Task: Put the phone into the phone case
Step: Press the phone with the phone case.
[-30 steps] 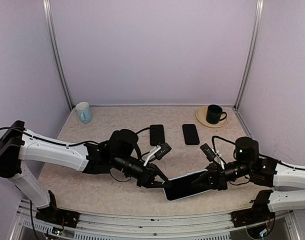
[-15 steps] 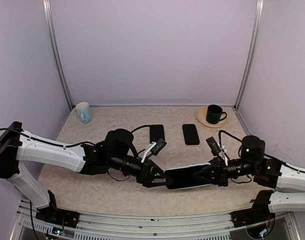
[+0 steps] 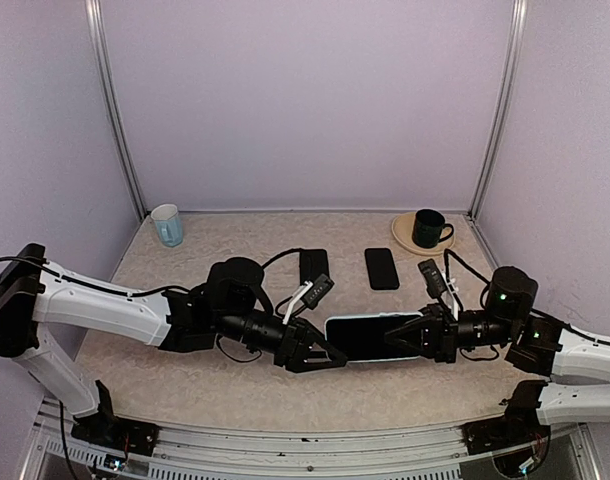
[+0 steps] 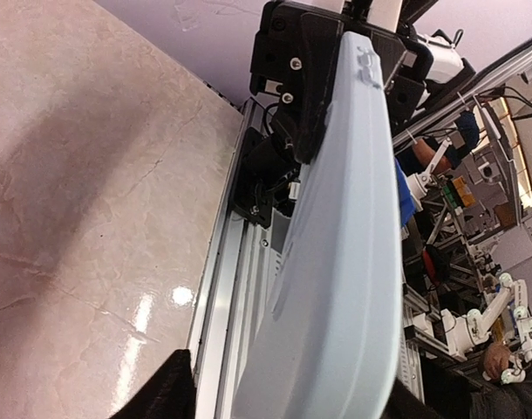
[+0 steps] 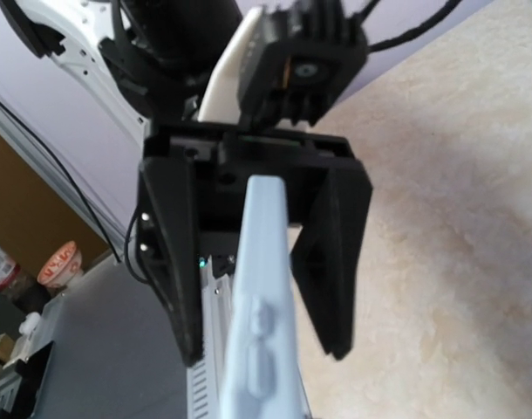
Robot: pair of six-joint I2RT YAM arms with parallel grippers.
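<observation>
A light-blue phone case (image 3: 370, 337) with a black phone face showing inside its rim hangs level above the table's front middle. My right gripper (image 3: 410, 338) is shut on its right end; in the left wrist view that gripper (image 4: 323, 78) clamps the far end of the case (image 4: 336, 262). My left gripper (image 3: 327, 350) is open at the case's left end, one finger on each side. In the right wrist view the case (image 5: 262, 288) runs edge-on between the left gripper's black fingers (image 5: 336, 262), with a gap on both sides.
Two flat black phone-shaped slabs (image 3: 314, 268) (image 3: 382, 268) lie side by side on the table behind the arms. A pale blue mug (image 3: 167, 224) stands at the back left, a dark mug (image 3: 428, 229) on a saucer (image 3: 403, 238) at the back right. The metal front rail (image 4: 218, 288) runs below the case.
The left gripper has opened off the case's left end. The right gripper has lifted the case from a tilt to level, away from the front edge.
</observation>
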